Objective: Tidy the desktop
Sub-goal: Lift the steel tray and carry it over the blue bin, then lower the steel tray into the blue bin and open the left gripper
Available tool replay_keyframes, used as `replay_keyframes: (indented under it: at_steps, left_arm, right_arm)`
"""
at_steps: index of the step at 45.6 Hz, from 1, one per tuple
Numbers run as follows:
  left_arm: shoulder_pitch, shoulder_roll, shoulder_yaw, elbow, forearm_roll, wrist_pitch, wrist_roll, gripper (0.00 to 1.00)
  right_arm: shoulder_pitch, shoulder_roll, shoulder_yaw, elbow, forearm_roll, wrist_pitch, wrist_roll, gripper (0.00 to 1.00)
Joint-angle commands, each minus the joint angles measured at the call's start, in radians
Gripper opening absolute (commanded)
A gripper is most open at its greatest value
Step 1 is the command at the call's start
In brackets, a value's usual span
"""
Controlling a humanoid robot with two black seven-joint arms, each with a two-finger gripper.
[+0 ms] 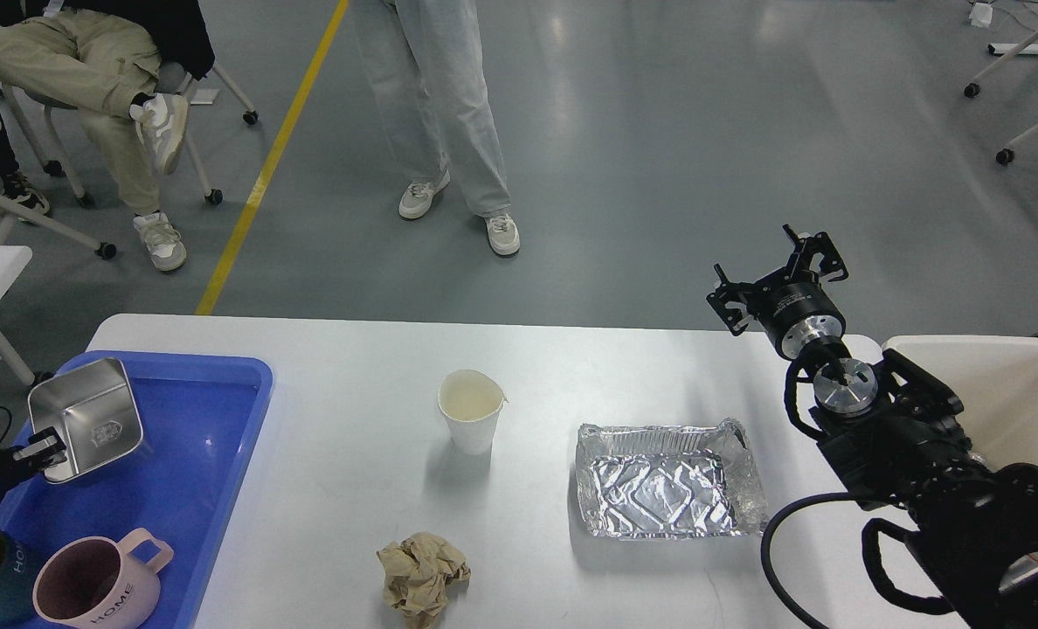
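The white desktop (353, 524) fills the near half of the view, bearing a paper cup (471, 422) at its middle, a crumpled brown paper ball (421, 577) nearer, and a foil tray (666, 480) to the right. At far right, the right gripper (778, 281) hangs above the table's far edge, fingers spread and holding nothing. At the left, the left gripper (45, 452) pinches the rim of a square steel container (86, 418) over the blue tray (213, 489), which also holds a pink mug (100, 581).
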Motion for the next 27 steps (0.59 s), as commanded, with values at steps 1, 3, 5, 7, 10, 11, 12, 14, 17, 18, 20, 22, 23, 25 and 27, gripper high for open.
replay_keyframes:
  at_steps: [1, 3, 5, 7, 10, 11, 12, 14, 17, 18, 20, 22, 23, 25, 27]
  left_arm:
    - [0.001, -0.019, -0.004, 0.025, -0.036, 0.001, -0.016, 0.04]
    - [0.001, -0.023, -0.004, 0.028, -0.039, 0.001, -0.018, 0.05]
    - [0.001, -0.029, -0.001, 0.03, -0.038, 0.001, -0.018, 0.05]
    - [0.001, -0.036, -0.001, 0.03, -0.038, 0.001, -0.015, 0.07]
    - [0.001, -0.044, 0.0, 0.03, -0.038, 0.001, -0.008, 0.09]
    - [0.001, -0.044, 0.0, 0.03, -0.038, 0.001, -0.007, 0.1]
    - [0.001, -0.044, 0.002, 0.03, -0.038, 0.001, -0.005, 0.11]
    - [0.001, -0.046, 0.003, 0.03, -0.038, 0.002, -0.004, 0.12]
    - [-0.001, -0.046, 0.005, 0.03, -0.038, 0.002, -0.004, 0.13]
    - [0.001, -0.046, 0.005, 0.03, -0.038, 0.002, -0.004, 0.13]
    - [0.001, -0.047, 0.006, 0.031, -0.038, 0.002, -0.004, 0.14]
    - [0.001, -0.052, 0.006, 0.031, -0.036, 0.002, -0.002, 0.14]
    - [0.001, -0.056, 0.008, 0.031, -0.035, 0.002, -0.002, 0.15]
    - [0.001, -0.064, 0.008, 0.033, -0.033, 0.002, -0.001, 0.16]
    - [0.001, -0.072, 0.011, 0.034, -0.03, 0.002, 0.001, 0.16]
  right_arm:
    - [0.001, 0.001, 0.001, 0.0, 0.0, 0.0, 0.001, 1.0]
    - [0.001, 0.0, 0.001, 0.0, 0.0, 0.0, 0.001, 1.0]
    - [0.001, -0.001, 0.001, 0.0, 0.0, 0.0, 0.001, 1.0]
    - [0.001, -0.001, 0.001, 0.0, 0.0, 0.0, 0.001, 1.0]
    - [0.001, -0.001, 0.001, 0.0, 0.0, 0.0, 0.001, 1.0]
    - [0.001, -0.001, 0.001, 0.0, 0.0, 0.0, -0.001, 1.0]
    - [0.001, -0.001, -0.001, 0.0, 0.0, 0.0, -0.001, 1.0]
    - [0.003, -0.001, 0.001, 0.0, 0.0, 0.0, -0.001, 1.0]
    - [0.001, -0.001, 0.001, 0.0, 0.0, 0.0, -0.001, 1.0]
    - [0.001, -0.001, -0.001, 0.0, 0.0, 0.0, 0.001, 1.0]
    - [0.001, -0.001, 0.001, 0.0, 0.0, 0.0, 0.001, 1.0]
    - [0.001, -0.001, 0.001, 0.0, 0.0, 0.0, 0.001, 1.0]
    - [0.001, -0.001, -0.001, 0.0, 0.0, 0.0, -0.001, 1.0]
    - [0.001, -0.001, 0.001, 0.0, 0.0, 0.0, 0.001, 1.0]
    - [0.001, -0.001, 0.001, 0.0, 0.0, 0.0, -0.001, 1.0]
